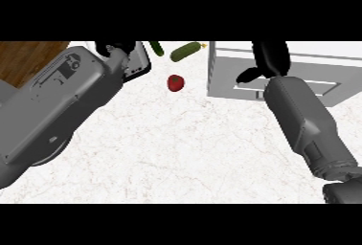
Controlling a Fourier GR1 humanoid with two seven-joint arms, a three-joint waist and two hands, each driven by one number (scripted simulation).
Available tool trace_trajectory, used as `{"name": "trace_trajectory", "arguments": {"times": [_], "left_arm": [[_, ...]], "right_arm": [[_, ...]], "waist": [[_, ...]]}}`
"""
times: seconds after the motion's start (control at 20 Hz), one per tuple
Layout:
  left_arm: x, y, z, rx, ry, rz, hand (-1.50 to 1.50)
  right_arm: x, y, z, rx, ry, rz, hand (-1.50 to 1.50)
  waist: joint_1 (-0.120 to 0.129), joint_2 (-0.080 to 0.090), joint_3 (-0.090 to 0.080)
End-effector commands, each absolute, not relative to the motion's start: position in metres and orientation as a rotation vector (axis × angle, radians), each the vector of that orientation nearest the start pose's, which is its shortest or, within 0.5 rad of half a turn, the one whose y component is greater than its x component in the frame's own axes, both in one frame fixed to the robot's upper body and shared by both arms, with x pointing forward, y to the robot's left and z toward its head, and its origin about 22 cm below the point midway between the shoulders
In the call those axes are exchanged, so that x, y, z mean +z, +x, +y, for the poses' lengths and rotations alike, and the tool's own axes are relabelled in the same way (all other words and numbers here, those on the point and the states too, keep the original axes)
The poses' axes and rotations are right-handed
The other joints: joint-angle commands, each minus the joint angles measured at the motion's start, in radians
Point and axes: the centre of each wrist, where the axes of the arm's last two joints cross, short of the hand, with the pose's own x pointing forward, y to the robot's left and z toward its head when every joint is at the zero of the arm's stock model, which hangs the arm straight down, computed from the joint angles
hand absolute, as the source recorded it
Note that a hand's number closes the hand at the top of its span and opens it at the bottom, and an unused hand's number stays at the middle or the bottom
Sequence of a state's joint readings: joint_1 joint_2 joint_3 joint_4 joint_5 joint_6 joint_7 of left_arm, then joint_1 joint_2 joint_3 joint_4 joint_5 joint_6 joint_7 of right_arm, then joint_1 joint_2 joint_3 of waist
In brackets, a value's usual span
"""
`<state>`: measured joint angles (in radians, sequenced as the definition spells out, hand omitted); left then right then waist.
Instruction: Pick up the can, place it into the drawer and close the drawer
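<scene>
No can shows anywhere in the head view. A white drawer unit [311,60] stands at the back right, its front face [233,86] turned toward me. My right hand [270,57] lies over the unit's top, its fingers stretched toward the far edge and the thumb sticking out to the lower left. Nothing is visible in that hand. My left forearm fills the left side, and only a small part of my left hand [115,47] shows at the top edge.
A small red vegetable [175,83] lies on the white marble counter [184,143] left of the unit. Two green cucumbers [185,51] [156,47] lie behind it. A wooden surface [25,60] is at the far left.
</scene>
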<state>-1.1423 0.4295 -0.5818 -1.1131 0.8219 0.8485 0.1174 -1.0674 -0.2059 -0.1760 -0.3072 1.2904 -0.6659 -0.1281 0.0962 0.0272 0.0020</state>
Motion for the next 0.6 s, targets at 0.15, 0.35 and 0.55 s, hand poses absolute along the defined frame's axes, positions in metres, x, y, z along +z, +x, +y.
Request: {"name": "trace_trajectory", "arguments": {"times": [0.15,0.35,0.55], "left_arm": [[0.225,0.388,0.107,0.143,0.018,-1.744,-1.5],[0.232,0.386,0.113,0.125,0.0,-1.733,-1.5],[0.229,0.384,0.108,0.135,0.016,-1.729,-1.5]], "right_arm": [[0.107,0.467,-0.204,0.991,-1.439,-1.655,-1.5],[0.126,0.473,-0.209,0.986,-1.415,-1.656,-1.5],[0.129,0.474,-0.173,0.949,-1.112,-1.771,-1.5]], "waist": [[0.019,0.007,0.0],[0.031,0.012,0.0],[0.02,0.009,0.003]]}}
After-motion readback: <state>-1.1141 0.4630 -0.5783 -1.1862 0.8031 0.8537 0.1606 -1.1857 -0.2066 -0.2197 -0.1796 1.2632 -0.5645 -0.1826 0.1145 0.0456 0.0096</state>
